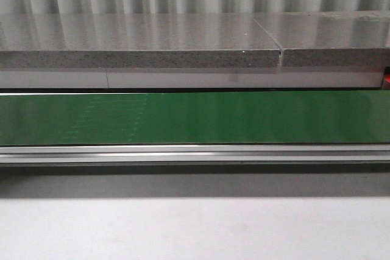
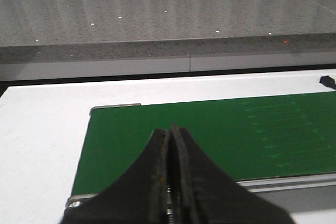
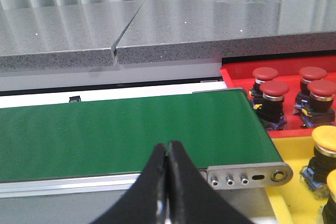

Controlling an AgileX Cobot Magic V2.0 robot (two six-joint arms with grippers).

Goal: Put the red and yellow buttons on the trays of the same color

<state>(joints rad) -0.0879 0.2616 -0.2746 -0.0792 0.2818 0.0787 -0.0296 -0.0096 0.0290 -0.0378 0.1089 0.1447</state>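
Green belt (image 1: 195, 117) is running across the front view, nothing sitting on it in any view. Speckled grey counter (image 1: 140, 44) is lying behind the belt, with a seam splitting it into two slabs. White surface (image 1: 195, 229) is lying in front of the belt.

Left tool (image 2: 171, 129) is hanging over the belt's end, jaws pressed together, holding nothing. Right tool (image 3: 167, 148) is hanging over the belt near its other end, jaws also pressed together, holding nothing.

Just past that end of the belt, red tray (image 3: 239, 80) is sitting next to the counter, yellow tray (image 3: 291, 190) is sitting right beside it, on the side away from the counter.

Counts, right wrist view:
- red buttons (image 3: 274, 89): 4 showing, all sitting in the red tray, clustered close
- yellow buttons (image 3: 325, 139): 2 showing in the yellow tray, the second cut by the frame edge
- belt end bracket (image 3: 249, 176): 1, with three screws and a slot

Small dark object (image 3: 74, 99) is sitting on the white strip between belt and counter; too small to tell what it is.
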